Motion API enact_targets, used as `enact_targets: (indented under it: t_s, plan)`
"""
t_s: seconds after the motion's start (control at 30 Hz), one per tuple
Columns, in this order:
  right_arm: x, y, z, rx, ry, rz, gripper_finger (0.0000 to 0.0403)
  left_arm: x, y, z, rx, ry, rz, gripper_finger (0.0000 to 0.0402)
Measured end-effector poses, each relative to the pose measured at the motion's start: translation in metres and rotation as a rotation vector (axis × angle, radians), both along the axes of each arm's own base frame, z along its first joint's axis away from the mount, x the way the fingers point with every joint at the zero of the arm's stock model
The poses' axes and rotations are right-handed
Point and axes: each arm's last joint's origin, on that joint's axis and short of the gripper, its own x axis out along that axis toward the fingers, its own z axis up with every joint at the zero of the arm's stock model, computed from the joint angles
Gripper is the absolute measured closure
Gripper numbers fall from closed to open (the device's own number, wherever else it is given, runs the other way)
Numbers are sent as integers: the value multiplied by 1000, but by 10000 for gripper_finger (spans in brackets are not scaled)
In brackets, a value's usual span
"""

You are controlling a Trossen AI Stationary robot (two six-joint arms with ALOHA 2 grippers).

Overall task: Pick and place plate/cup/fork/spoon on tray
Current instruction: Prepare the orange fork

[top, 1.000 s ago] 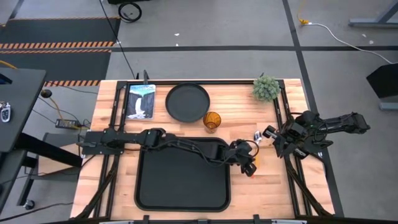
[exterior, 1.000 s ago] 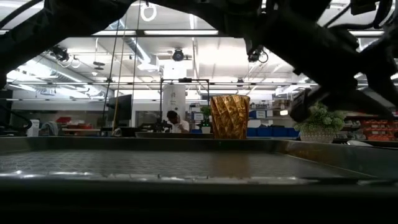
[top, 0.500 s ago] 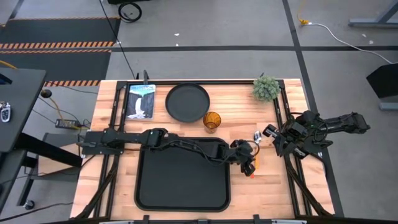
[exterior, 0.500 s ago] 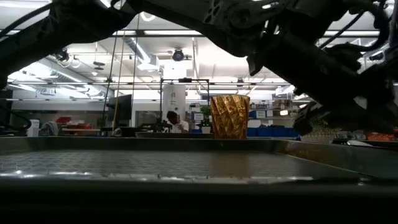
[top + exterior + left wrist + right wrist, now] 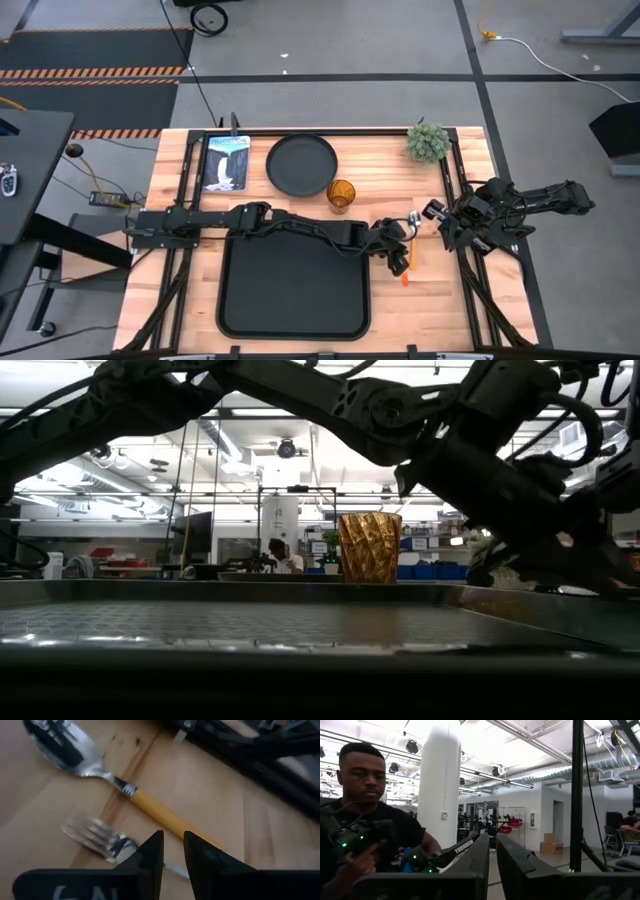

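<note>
With the left gripper (image 5: 172, 851) nearly clenched just above the fork (image 5: 95, 837), the spoon (image 5: 107, 775) just beyond, descending offset could shove the fork away instead of grasping it.

Small potted plant (image 5: 428, 141) at table's far right corner, picture card (image 5: 226, 162) far left

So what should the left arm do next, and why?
Probably open a little: the left gripper looks nearly closed just above the fork beside the spoon, right of the tray. Right gripper waits.
</note>
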Motion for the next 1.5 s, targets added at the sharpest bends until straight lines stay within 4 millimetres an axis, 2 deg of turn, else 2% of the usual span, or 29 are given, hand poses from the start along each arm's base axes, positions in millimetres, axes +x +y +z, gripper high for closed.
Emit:
enact_targets:
  t_s: [0.2, 0.53, 0.73, 0.9, 1.07, 1.17, 1.27, 1.4, 1.5]
  plan:
    - [0, 0, 0, 13, 7, -8, 362, -3, 3, -4, -12, 63, 2, 324]
    - [0, 0, 0, 24, 26, 6, 362, -7, 6, -2, -55, 127, -31, 364]
    - [0, 0, 0, 29, 35, 12, 362, -18, 8, 20, -23, 213, -4, 374]
    - [0, 0, 0, 29, 35, 12, 362, -24, 3, 56, -16, 175, 5, 374]
    - [0, 0, 0, 29, 30, 10, 362, -24, -12, 61, 31, 134, -17, 374]
    - [0, 0, 0, 27, 29, 7, 362, -24, -22, 58, 123, 125, -75, 365]
    - [0, 0, 0, 26, 21, -7, 362, -25, -26, 53, 211, 137, -115, 339]
    - [1, -1, 0, 36, 20, -24, 362, -16, -16, 51, 263, 56, -123, 291]
    - [1, -1, 0, 38, 21, -25, 362, -9, -9, 33, 259, 36, -143, 268]
